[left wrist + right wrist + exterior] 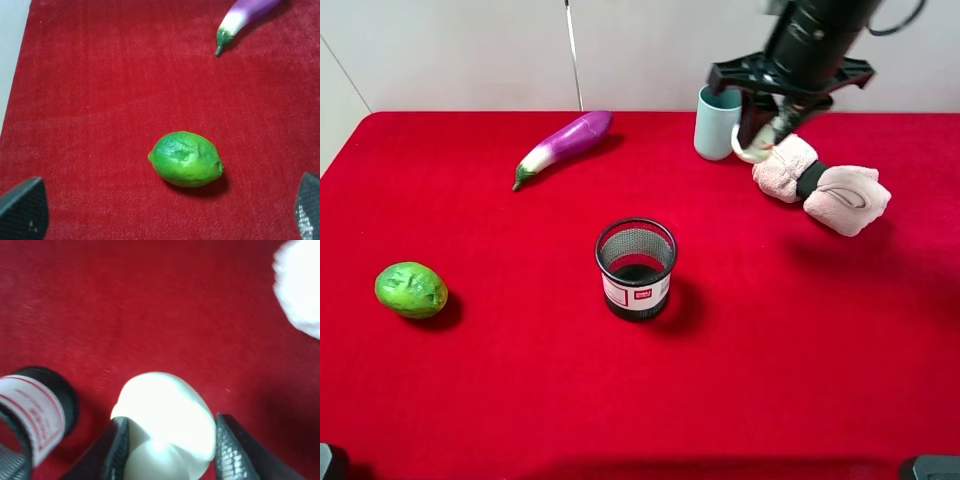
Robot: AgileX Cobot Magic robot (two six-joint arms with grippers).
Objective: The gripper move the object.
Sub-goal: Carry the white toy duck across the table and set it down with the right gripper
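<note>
My right gripper [758, 138] hangs above the back right of the red table, shut on the small cream-white garlic-like object [751, 151]. It holds the object off the cloth, between the pale blue cup and the pink towel. In the right wrist view the object [160, 410] sits between the black fingers of the right gripper [175, 452], high over the cloth. My left gripper [166, 209] is open and empty, its fingertips wide apart, with the green fruit [186, 159] on the cloth between and beyond them.
A black mesh cup [636, 268] stands mid-table and shows in the right wrist view [30, 415]. A pink rolled towel [820, 183] and a pale blue cup [713, 125] lie at back right. A purple eggplant [565, 147] and a green fruit [411, 290] lie on the left.
</note>
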